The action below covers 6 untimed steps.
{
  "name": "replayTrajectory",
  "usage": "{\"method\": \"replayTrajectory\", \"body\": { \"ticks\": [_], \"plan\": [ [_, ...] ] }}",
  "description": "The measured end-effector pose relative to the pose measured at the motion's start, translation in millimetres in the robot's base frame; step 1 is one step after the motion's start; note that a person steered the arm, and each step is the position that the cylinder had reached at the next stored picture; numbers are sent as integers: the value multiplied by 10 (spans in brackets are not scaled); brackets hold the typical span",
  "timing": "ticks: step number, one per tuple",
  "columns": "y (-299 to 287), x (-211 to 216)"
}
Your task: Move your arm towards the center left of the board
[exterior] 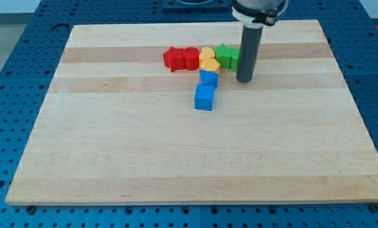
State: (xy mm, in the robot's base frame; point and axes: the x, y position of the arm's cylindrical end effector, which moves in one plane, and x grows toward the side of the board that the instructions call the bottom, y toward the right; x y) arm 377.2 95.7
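My tip rests on the wooden board at the upper middle, just right of a cluster of blocks. Two red blocks lie side by side at the cluster's left. Two yellow blocks, one heart-shaped, sit to their right. Green blocks stand right of the yellow ones, partly hidden behind the rod. Below the yellow blocks is a small blue block, and below that a blue cube. The tip is about a block's width right of the small blue block and touches no block that I can see.
The board lies on a blue perforated table. The arm's white and black body hangs over the board's top edge.
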Motion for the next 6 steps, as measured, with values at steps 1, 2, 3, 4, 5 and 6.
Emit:
{"method": "replayTrajectory", "body": {
  "ticks": [1, 2, 3, 4, 5, 6],
  "plan": [
    [269, 294],
    [255, 871],
    [-258, 1460],
    [-1238, 1663],
    [-2179, 1525],
    [-2712, 1058]
  ]
}}
